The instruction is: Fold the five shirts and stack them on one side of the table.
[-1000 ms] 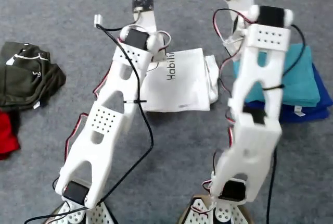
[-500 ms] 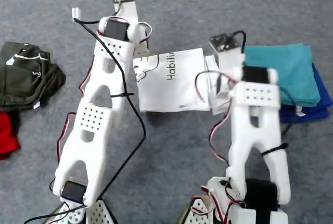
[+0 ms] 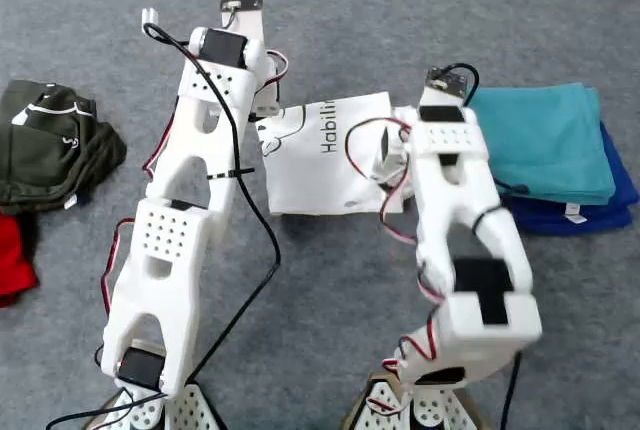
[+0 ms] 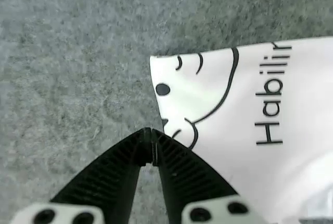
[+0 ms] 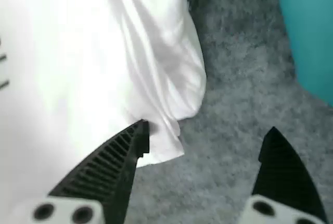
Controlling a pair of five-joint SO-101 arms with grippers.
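Both arms extended forward, left gripper closed, right gripper spread.
Left arm (image 3: 190, 220) runs long from its base, nearly straight and angled slightly inward, wrist pitched down at the far end. Left gripper (image 4: 151, 148) points down, its black fingers pressed together tip to tip with no gap. Right arm (image 3: 460, 230) is folded more, elbow raised high, forearm reaching ahead, wrist tipped down. Right gripper (image 5: 208, 129) points down with its jaws wide apart, one toothed finger on each side.
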